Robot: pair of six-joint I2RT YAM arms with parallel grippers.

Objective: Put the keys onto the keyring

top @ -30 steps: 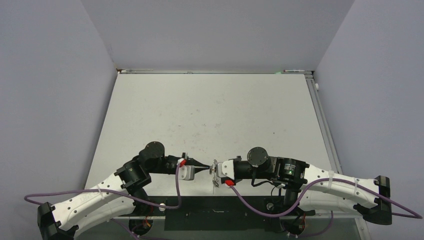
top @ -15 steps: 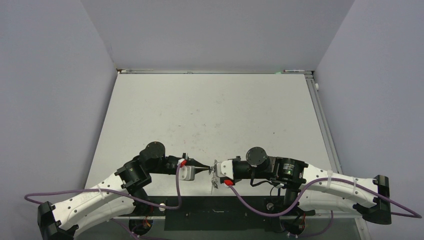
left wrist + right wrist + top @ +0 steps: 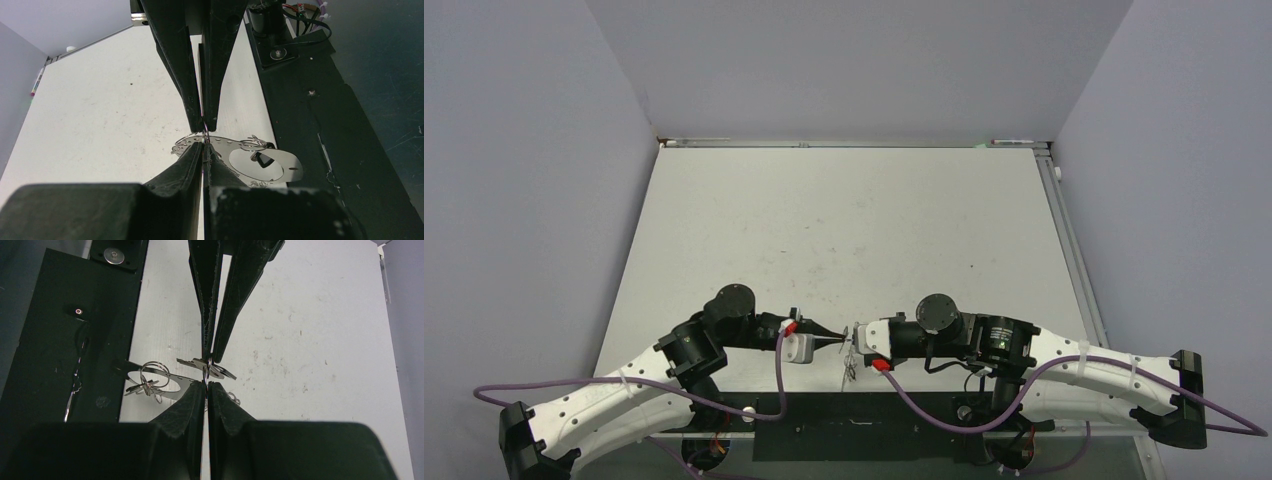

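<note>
Both arms are brought tip to tip over the near part of the table [image 3: 854,220]. The left gripper [image 3: 834,341] and the right gripper [image 3: 857,344] face each other along one line and almost touch. Each pair of fingers is drawn down to a narrow slit. Between the two sets of tips a small wire loop [image 3: 204,132] is caught, and it appears to be pinched from both sides at once.

From that pinch the keyring [image 3: 292,166] runs out sideways towards the black strip [image 3: 824,425] at the table's near edge. Its long axis is thus set across the line of the two grippers, not along it. Neither arm is nearer, since both meet at the same spot on its rim. Whether its far end rests on the table cannot be told.

The keyring is seen as a thin, flat, shiny grey hoop with a wide oval opening. More little wire loops are crowded along its rim, and a dark shape shows in the opening, too small to make out. The keys [image 3: 220,371] are seen as short silver blades bunched right at the pinch, just beside the left fingertips [image 3: 216,352].

The step in hand is judged to be threading at that one loop, where very little slack is left for either arm.
</note>
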